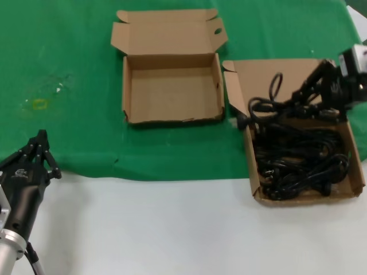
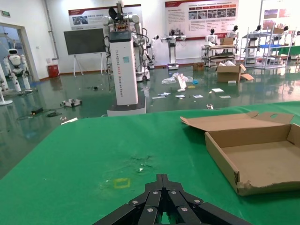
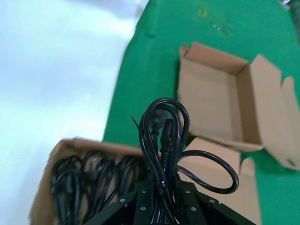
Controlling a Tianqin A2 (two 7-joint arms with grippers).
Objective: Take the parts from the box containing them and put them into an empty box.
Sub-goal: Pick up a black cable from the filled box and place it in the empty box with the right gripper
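The empty box (image 1: 172,91) lies open on the green cloth at the middle back, with its short lid folded away; it also shows in the left wrist view (image 2: 262,159) and the right wrist view (image 3: 211,103). The box containing the parts (image 1: 250,166) lies to its right, with several black cords (image 1: 298,157) coiled inside. My right gripper (image 1: 303,91) hangs above that box's lid, shut on one black cord (image 3: 164,136) whose loops dangle above the box (image 3: 61,150). My left gripper (image 1: 40,143) is shut and empty at the near left, at the cloth's edge (image 2: 161,180).
The green cloth (image 1: 74,51) covers the far part of the table, and bare white tabletop (image 1: 172,229) lies in front. A small yellow mark (image 1: 40,103) sits on the cloth at the left. The two boxes lie almost corner to corner.
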